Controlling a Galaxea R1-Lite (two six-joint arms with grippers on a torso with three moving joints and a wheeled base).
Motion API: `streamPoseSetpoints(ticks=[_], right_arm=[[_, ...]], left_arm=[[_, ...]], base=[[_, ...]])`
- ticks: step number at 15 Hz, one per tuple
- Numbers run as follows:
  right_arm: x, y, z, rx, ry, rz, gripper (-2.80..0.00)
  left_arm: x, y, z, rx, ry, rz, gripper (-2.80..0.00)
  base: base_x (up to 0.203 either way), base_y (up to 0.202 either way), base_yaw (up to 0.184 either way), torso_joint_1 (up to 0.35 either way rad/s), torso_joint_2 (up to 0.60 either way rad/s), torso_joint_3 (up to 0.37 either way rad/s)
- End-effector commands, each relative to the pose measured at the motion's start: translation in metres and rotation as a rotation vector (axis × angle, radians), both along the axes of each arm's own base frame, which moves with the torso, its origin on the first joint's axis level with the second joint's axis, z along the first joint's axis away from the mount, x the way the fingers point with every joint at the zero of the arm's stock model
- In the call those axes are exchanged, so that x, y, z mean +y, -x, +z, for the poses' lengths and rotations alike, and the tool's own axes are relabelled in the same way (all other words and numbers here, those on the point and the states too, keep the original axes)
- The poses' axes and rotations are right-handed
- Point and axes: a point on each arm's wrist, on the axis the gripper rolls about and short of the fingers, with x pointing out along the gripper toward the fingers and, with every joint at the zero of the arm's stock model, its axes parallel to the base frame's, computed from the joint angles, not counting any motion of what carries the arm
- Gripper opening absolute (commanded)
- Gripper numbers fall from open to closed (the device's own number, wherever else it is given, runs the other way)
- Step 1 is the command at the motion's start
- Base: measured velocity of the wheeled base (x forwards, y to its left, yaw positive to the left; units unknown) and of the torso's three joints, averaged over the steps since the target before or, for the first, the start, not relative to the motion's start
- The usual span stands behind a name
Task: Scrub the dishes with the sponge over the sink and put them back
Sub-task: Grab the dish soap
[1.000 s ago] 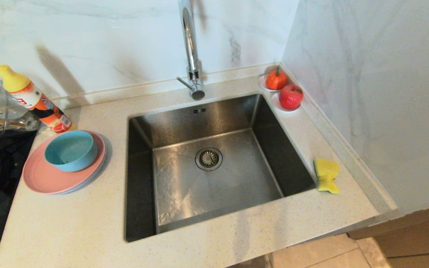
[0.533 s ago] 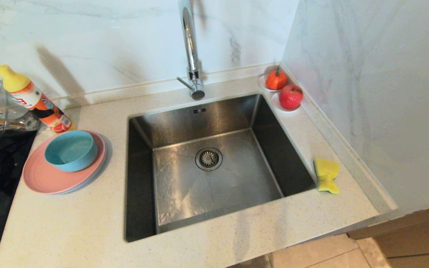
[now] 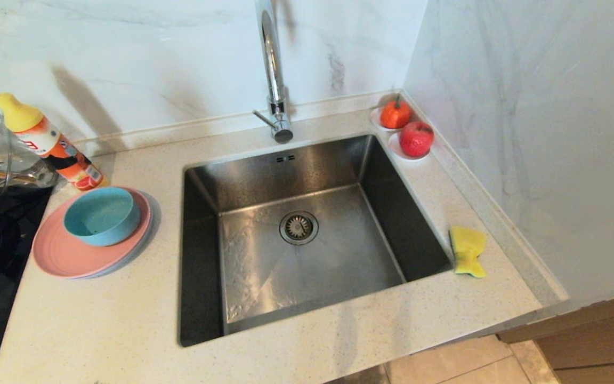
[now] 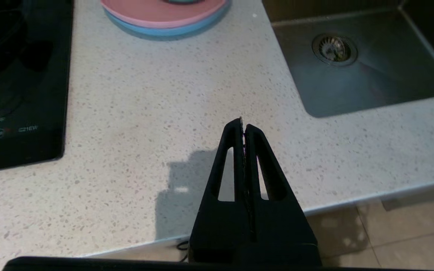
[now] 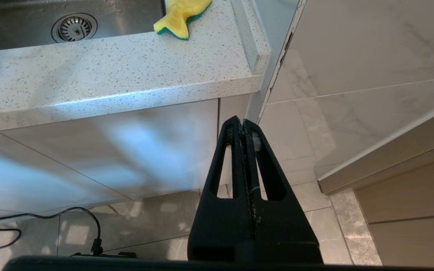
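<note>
A teal-blue bowl (image 3: 102, 215) is seen on a pink plate (image 3: 67, 253), under which a grey-blue plate (image 4: 164, 31) shows. The sponge (image 3: 467, 250) is yellow with a green layer. The sink (image 3: 264, 266) is brushed steel. The countertop (image 3: 99, 320) is speckled cream, the wall (image 3: 152, 53) white, grey-veined marble. A yellow-capped orange bottle (image 3: 51, 143) and 2 black grippers are shown.

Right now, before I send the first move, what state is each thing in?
bowl: upright, on the pink plate
pink plate: stacked on the grey-blue plate
grey-blue plate: bottom of stack
sponge: on the counter right of the sink, untouched
sink: holds no dishes
faucet: no water running
left end effector: shut, holding nothing
right end effector: shut, holding nothing
</note>
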Motion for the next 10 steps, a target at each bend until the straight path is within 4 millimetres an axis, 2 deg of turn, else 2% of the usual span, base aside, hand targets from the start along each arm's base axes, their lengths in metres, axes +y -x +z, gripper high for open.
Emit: streamPoseSetpoints(ticks=[1, 3, 5, 6, 8, 10], right_arm=[[0.0, 0.0, 0.0, -0.001, 0.0, 0.001, -2.8], [0.0, 0.0, 0.0, -0.001, 0.0, 0.001, -2.8], [0.0, 0.0, 0.0, -0.001, 0.0, 0.001, -2.8], [0.0, 0.0, 0.0, -0.001, 0.0, 0.001, -2.8], [0.0, 0.0, 0.0, -0.001, 0.0, 0.001, -2.8], [0.0, 0.0, 0.0, -0.001, 0.0, 0.001, -2.8]], left_arm=[[0.0, 0.001, 0.006, -0.028, 0.011, 0.013, -2.8], [0.001, 0.015, 0.044, -0.15, 0.012, 0.051, -2.8], [0.002, 0.034, 0.095, -0.265, 0.011, 0.073, -2.8], [0.002, 0.037, 0.124, -0.284, 0.013, 0.08, -2.8], [0.001, 0.017, 0.174, -0.231, 0.013, 0.11, -2.8], [0.002, -0.022, 0.216, -0.154, 0.022, 0.158, -2.8]], base=[[0.0, 0.0, 0.0, 0.0, 0.0, 0.0], [0.0, 0.0, 0.0, 0.0, 0.0, 0.0], [0.0, 0.0, 0.0, 0.0, 0.0, 0.0], [0.0, 0.0, 0.0, 0.0, 0.0, 0.0], [0.0, 0.0, 0.0, 0.0, 0.0, 0.0], [0.0, 0.0, 0.0, 0.0, 0.0, 0.0]])
